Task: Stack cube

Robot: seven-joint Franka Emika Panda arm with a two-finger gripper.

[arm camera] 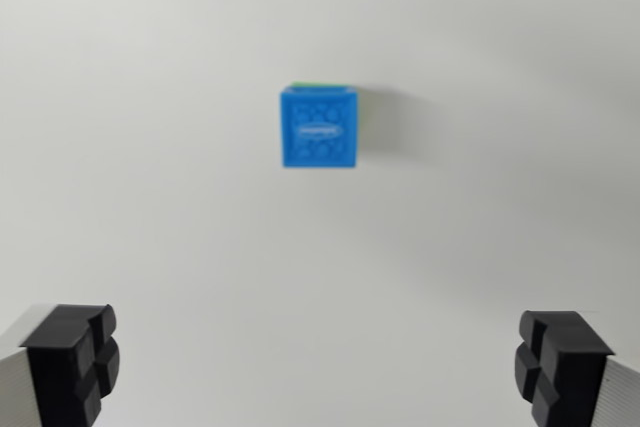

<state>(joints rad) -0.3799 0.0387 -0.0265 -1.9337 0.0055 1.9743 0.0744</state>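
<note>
A blue cube (320, 128) with a raised pattern on its top lies on the white surface, in the upper middle of the wrist view. A thin green edge (322, 86) shows along its far side and right side, as if a green cube sits under it. My gripper (318, 367) hangs well above, open and empty. Its two black fingertips (72, 359) sit in the bottom corners, wide apart. The cube lies ahead of the gap between them.
The white table surface (160, 197) fills the whole view. The cube casts a soft shadow (395, 122) to the right.
</note>
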